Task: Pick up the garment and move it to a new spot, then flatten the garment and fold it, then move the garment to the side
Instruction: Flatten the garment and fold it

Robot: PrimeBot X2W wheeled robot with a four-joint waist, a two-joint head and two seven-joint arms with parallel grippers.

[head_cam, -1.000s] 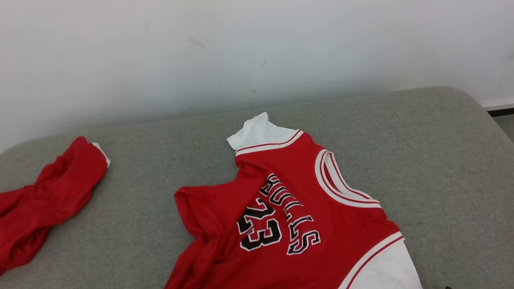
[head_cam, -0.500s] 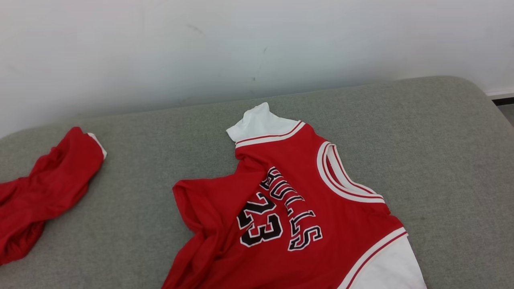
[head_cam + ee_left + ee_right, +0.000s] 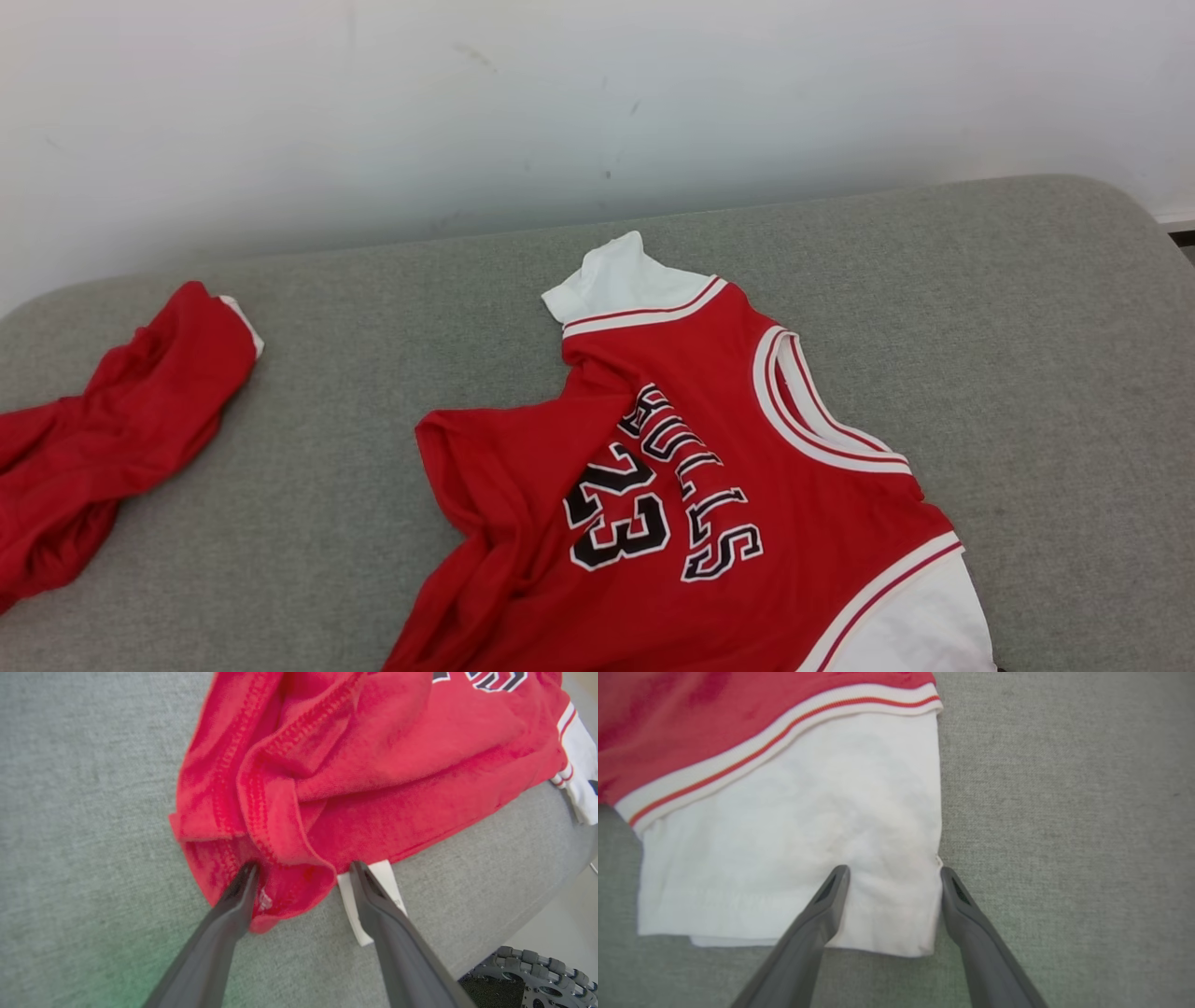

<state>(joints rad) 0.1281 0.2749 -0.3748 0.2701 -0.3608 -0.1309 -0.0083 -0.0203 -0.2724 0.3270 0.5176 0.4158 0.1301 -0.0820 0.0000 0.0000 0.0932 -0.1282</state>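
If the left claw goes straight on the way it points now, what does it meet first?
Most likely the bunched red hem of the garment, which lies between the open fingertips of the left claw. The grey cushion is under it. How high the claw stands above the cloth is unclear.

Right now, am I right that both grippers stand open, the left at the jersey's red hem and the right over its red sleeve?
Not quite: the sleeve under the right gripper is white, not red, as the right wrist view shows. The rest holds: both grippers stand open, and the left gripper is at the red hem of the jersey.
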